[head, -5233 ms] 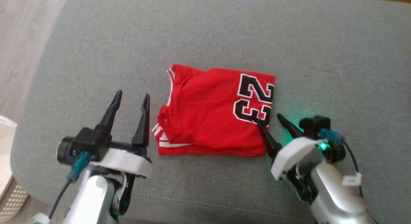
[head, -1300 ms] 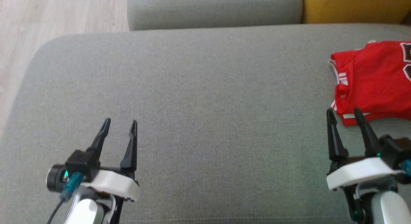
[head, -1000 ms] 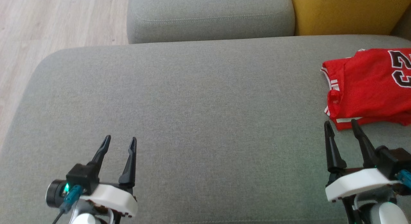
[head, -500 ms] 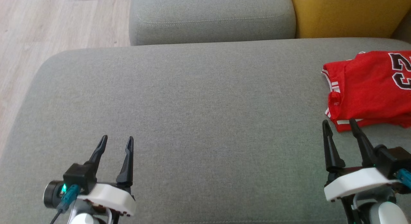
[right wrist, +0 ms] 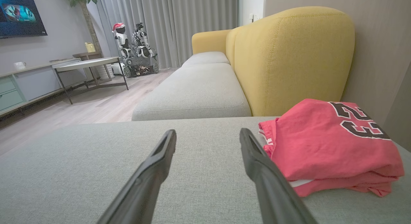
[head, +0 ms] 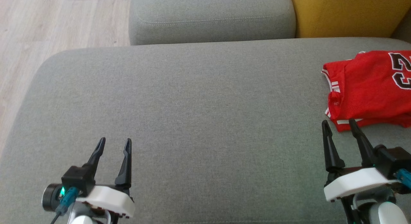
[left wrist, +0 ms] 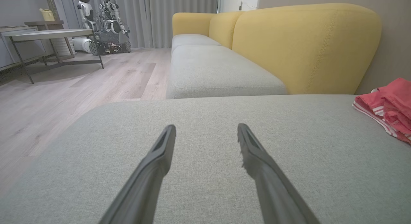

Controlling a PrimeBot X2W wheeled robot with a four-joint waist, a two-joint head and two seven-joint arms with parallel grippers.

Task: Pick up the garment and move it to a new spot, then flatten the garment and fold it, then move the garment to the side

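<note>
Red and folded, the garment (head: 369, 89) lies at the right edge of the grey seat cushion (head: 205, 115), toward its far right corner, with the black "23" facing up. My right gripper (head: 338, 121) is near the cushion's front edge, just beside the garment, with its fingers apart and holding nothing. My left gripper (head: 115, 139) is by the front left corner, also spread and empty, well apart from the garment.

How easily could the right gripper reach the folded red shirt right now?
Probably easily: the right gripper is open and empty, close to the near edge of the garment, with only grey cushion between them and nothing in the way.
</note>
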